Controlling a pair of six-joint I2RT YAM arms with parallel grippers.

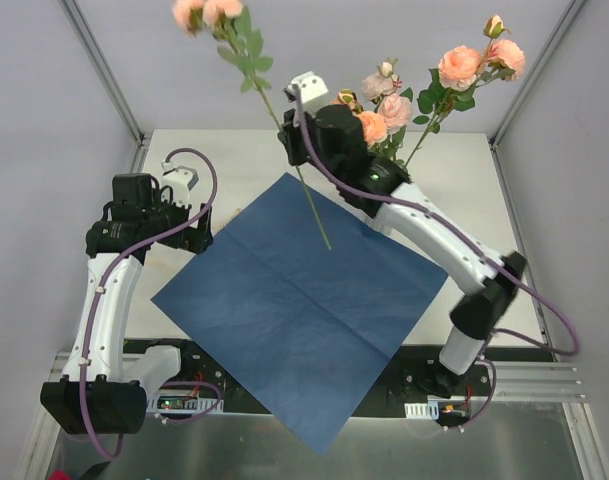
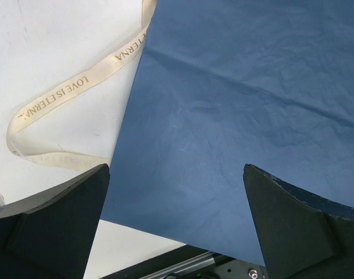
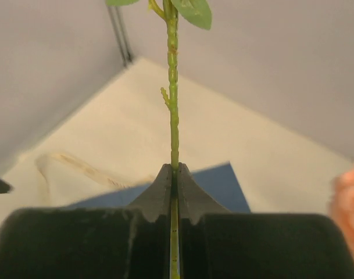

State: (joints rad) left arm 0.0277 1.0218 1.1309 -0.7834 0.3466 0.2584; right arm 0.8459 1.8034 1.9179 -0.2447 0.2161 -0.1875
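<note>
L hand spread over paper; R hand pinching a rose.
L hand (image 2: 175, 197), fingers wide apart, hovers over left corner of blue paper (image 1: 304, 300), w/ ribbon (image 2: 78, 87) on worktop (image 1: 464, 190) just beside. R hand (image 3: 174, 171) is pressed tight on stem of rose (image 1: 246, 50), held up above paper's far corner; other roses (image 1: 464, 70) at right.

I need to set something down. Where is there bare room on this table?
The middle of the blue paper lies bare. The table is also bare at the back left, between paper edge and rim. Crowded: the left corner, with the ribbon and open left pincer; the back right, with the flowers and the right pincer gripping a stem.
</note>
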